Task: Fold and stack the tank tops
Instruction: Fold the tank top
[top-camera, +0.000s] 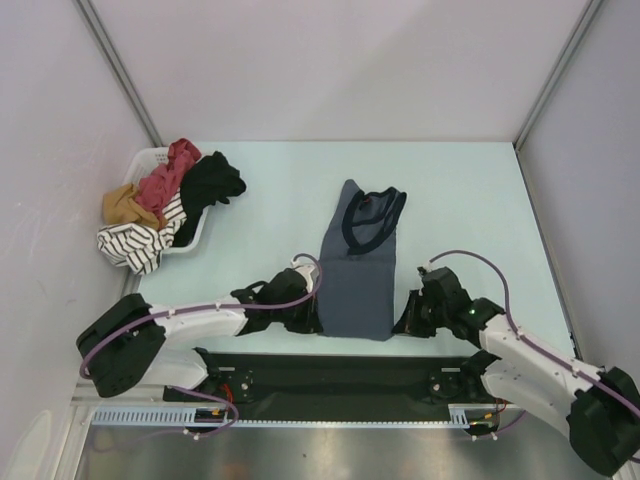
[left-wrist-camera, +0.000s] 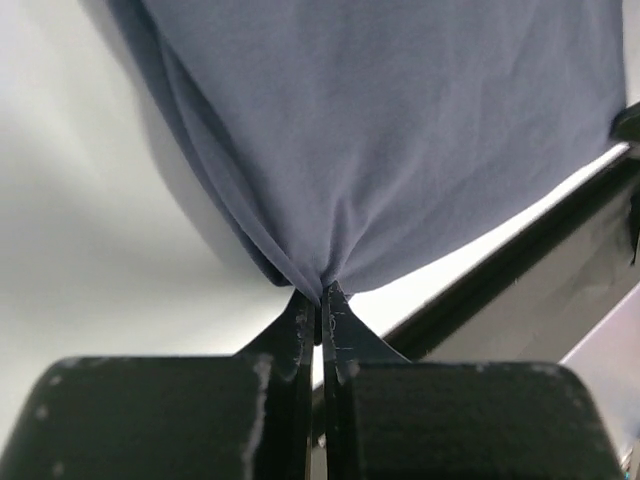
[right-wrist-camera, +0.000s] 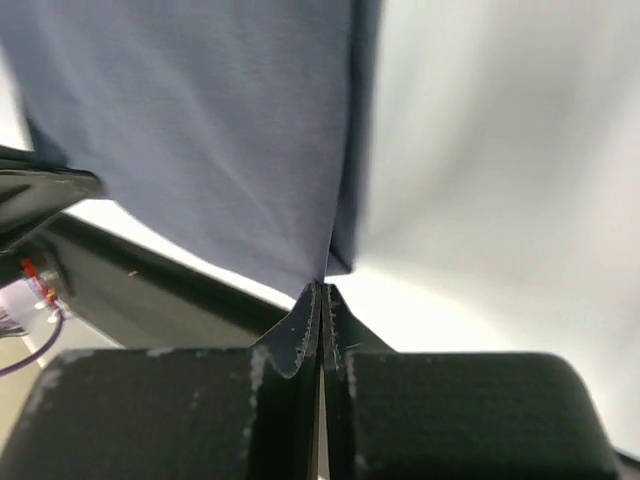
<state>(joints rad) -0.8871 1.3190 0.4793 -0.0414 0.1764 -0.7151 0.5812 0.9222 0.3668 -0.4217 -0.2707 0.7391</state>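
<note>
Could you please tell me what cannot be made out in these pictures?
- Top view: the fingertips of the left pincer and right pincer, hidden under their own wrists.
- Wrist views: the straps of the blue-grey tank top, cut off by the top edge.
- Top view: the red cloth in the basket, too bunched among other clothes to tell its shape.

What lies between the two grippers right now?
The blue-grey tank top: its near hem spans from the left gripper to the right gripper, each shut on a corner, shown in the top view.
</note>
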